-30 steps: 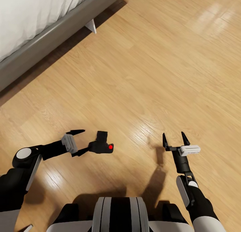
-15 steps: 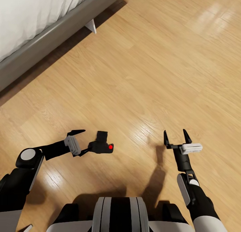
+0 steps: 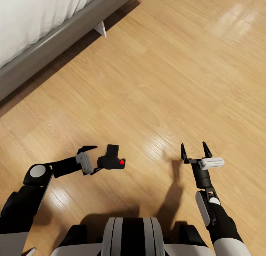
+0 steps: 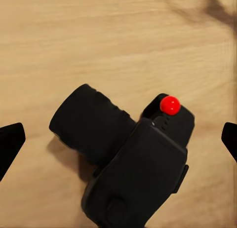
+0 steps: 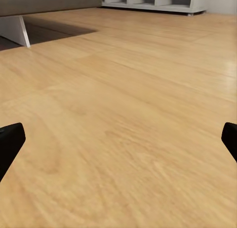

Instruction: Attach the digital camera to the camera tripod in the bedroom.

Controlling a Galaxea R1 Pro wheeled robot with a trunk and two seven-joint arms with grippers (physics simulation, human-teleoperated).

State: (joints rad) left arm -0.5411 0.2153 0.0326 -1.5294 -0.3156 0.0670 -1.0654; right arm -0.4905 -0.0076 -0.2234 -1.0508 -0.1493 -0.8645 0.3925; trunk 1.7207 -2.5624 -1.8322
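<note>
The small matte black blocky digital camera [image 3: 111, 160] with a round red button [image 4: 170, 105] lies on the light wood plank floor [image 3: 177, 86], near the robot and left of centre, its stubby lens barrel [image 4: 89, 123] level with the floor.

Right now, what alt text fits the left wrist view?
A black digital camera with a round red button lies on the light wood floor, between the left gripper's two wide-open fingers.
</note>
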